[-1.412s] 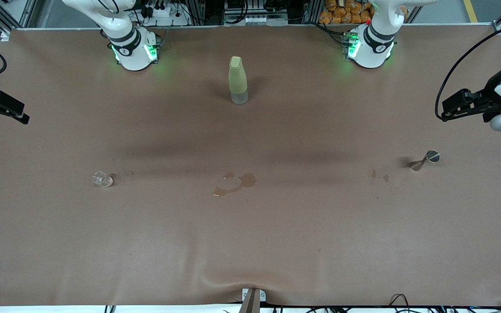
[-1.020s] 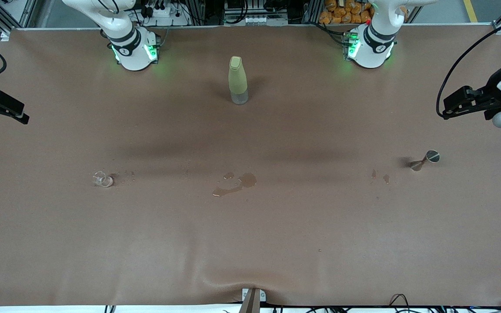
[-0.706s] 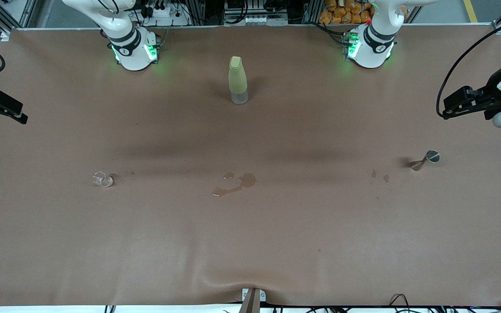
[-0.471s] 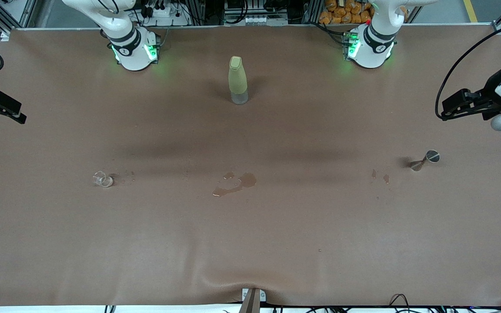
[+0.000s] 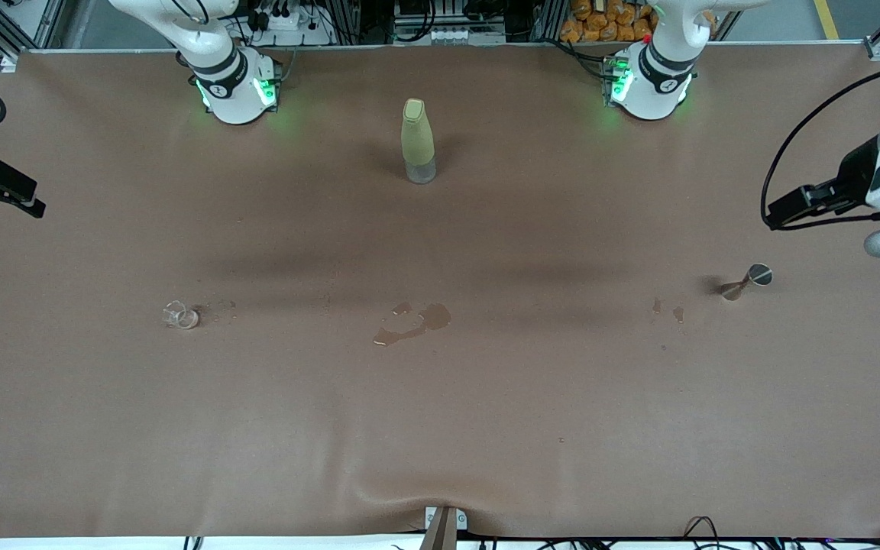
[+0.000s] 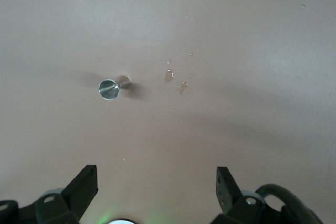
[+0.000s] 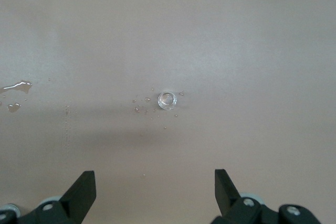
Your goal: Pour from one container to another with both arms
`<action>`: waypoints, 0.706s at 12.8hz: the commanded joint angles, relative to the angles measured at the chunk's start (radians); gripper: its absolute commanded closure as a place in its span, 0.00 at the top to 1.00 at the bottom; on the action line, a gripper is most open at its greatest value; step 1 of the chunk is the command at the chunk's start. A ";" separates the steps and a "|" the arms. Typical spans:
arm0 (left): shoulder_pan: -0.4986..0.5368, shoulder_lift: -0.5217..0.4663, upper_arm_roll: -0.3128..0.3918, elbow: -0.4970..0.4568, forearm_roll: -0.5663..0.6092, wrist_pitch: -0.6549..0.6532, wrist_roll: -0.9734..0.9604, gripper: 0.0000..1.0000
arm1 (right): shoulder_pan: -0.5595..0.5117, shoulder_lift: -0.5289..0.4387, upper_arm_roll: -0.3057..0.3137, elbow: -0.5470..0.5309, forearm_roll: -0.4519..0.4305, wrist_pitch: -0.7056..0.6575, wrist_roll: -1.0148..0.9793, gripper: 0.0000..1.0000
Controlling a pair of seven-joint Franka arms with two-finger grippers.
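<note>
A small clear glass (image 5: 180, 315) (image 7: 167, 100) stands toward the right arm's end of the table, with water drops around it. A metal jigger (image 5: 747, 281) (image 6: 110, 87) stands toward the left arm's end. A tall yellow-green bottle (image 5: 418, 141) stands upright midway between the arm bases. My left gripper (image 5: 776, 215) (image 6: 156, 177) hangs open and empty, high over the table's edge beside the jigger. My right gripper (image 5: 31, 205) (image 7: 153, 179) hangs open and empty, high over the table at the right arm's end, with the glass below it.
A puddle of spilled liquid (image 5: 413, 322) lies mid-table, nearer the front camera than the bottle. A few drops (image 5: 668, 309) (image 6: 176, 80) lie beside the jigger. The brown table cover (image 5: 440, 428) has a ripple at its front edge.
My left gripper has dipped and swung slightly toward the jigger. The right gripper has hardly shifted. Bottle, glass and jigger have not moved.
</note>
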 commanded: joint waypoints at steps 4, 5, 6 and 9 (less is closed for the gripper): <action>-0.010 0.043 -0.004 0.001 0.152 -0.002 -0.155 1.00 | 0.000 0.015 -0.002 0.026 -0.013 0.014 -0.013 1.00; -0.011 0.043 -0.006 -0.002 0.175 -0.002 -0.175 1.00 | 0.003 0.015 -0.002 0.026 -0.014 0.014 -0.012 1.00; -0.011 0.044 -0.006 -0.003 0.186 -0.002 -0.209 1.00 | 0.001 0.015 -0.002 0.026 -0.014 0.014 -0.013 1.00; -0.026 0.049 -0.024 -0.077 0.292 -0.002 -0.346 1.00 | 0.003 0.011 -0.005 0.024 -0.014 0.004 -0.013 1.00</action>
